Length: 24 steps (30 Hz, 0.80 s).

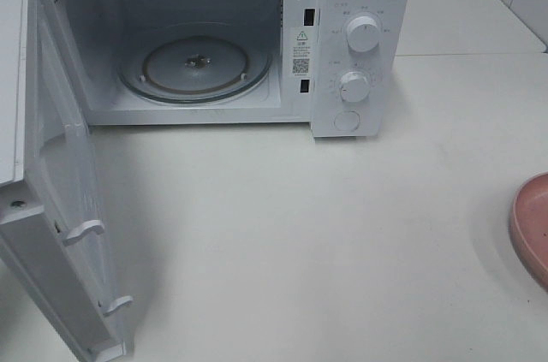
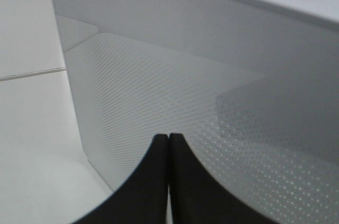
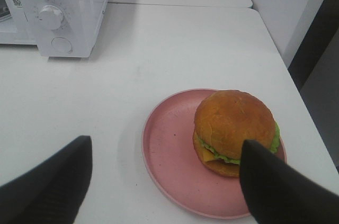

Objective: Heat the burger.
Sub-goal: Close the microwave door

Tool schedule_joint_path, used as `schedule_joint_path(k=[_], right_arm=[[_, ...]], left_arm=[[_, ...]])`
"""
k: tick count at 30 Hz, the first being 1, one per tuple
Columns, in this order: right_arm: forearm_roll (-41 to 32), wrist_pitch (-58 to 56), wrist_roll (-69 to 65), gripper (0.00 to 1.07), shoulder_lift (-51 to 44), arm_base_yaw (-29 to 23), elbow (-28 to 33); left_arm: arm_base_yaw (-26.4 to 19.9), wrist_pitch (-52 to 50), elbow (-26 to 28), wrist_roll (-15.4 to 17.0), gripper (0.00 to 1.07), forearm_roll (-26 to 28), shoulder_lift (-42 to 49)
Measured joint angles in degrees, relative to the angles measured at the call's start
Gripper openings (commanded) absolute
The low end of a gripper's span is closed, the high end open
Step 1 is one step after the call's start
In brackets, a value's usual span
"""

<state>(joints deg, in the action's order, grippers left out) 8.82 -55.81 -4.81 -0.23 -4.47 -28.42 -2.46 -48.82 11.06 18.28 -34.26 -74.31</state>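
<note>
The right gripper [image 3: 164, 181] was recorded with its jaws spread wide and empty, one dark finger at the lower left of the right wrist frame, the other at the lower right. Between and just beyond them, the burger [image 3: 234, 130] was seated on the pink plate [image 3: 169, 152], off-centre toward the plate's right side. A glossy golden-brown bun, a green lettuce fringe and a yellow layer were visible.

The left gripper [image 2: 168, 176] was shown with its jaws pressed together, nothing held, close to the perforated microwave door [image 2: 175, 113].

In the exterior high frame, the microwave [image 1: 360, 45] was seen at upper centre, door swung open, glass turntable [image 1: 195, 67] bare; only the plate's rim appeared at the right edge.

The step in hand was judged to be the closing of the microwave door. The next move would call for the closed left gripper to push the door shut, the plate staying where it was.
</note>
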Motion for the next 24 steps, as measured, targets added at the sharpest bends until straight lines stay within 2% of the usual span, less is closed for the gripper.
schedule_joint_path(k=[7,11,13,14,16,17,18,19,20,21,23,24], right_arm=[[0.0,0.0,0.0,0.73,0.0,0.0,0.0],[0.0,0.0,0.0,0.72,0.0,0.0,0.0],[0.0,0.0,0.0,0.72,0.0,0.0,0.0],[0.0,0.0,0.0,0.72,0.0,0.0,0.0],[0.0,0.0,0.0,0.72,0.0,0.0,0.0],[0.0,0.0,0.0,0.72,0.0,0.0,0.0],[0.0,0.0,0.0,0.72,0.0,0.0,0.0],[0.0,0.0,0.0,0.72,0.0,0.0,0.0],[0.0,0.0,0.0,0.72,0.0,0.0,0.0],[0.0,0.0,0.0,0.72,0.0,0.0,0.0],[0.0,0.0,0.0,0.72,0.0,0.0,0.0],[0.0,0.0,0.0,0.72,0.0,0.0,0.0]], left_arm=[[4.4,-1.3,2.5,0.6,0.0,-0.6,-5.7],[9.5,-2.3,4.3,-0.3,0.0,0.6,-8.8],[10.3,-2.5,4.8,-0.6,0.0,1.4,-9.4],[12.1,-2.5,5.6,-1.4,0.0,3.9,-10.3],[13.1,-2.5,6.1,-1.8,0.0,5.3,-10.7],[14.9,-2.5,7.2,-2.5,0.0,8.4,-11.3],[14.9,-2.5,7.2,-2.5,0.0,8.4,-11.3],[16.9,-2.5,8.2,-3.2,0.0,11.5,-12.1],[16.9,-2.5,8.2,-3.2,0.0,11.5,-12.1],[19.0,-2.5,9.5,-4.3,0.0,14.7,-13.0],[19.8,-2.5,10.1,-4.7,0.0,16.0,-13.3],[21.7,-2.5,11.3,-6.0,0.0,19.3,-14.3]])
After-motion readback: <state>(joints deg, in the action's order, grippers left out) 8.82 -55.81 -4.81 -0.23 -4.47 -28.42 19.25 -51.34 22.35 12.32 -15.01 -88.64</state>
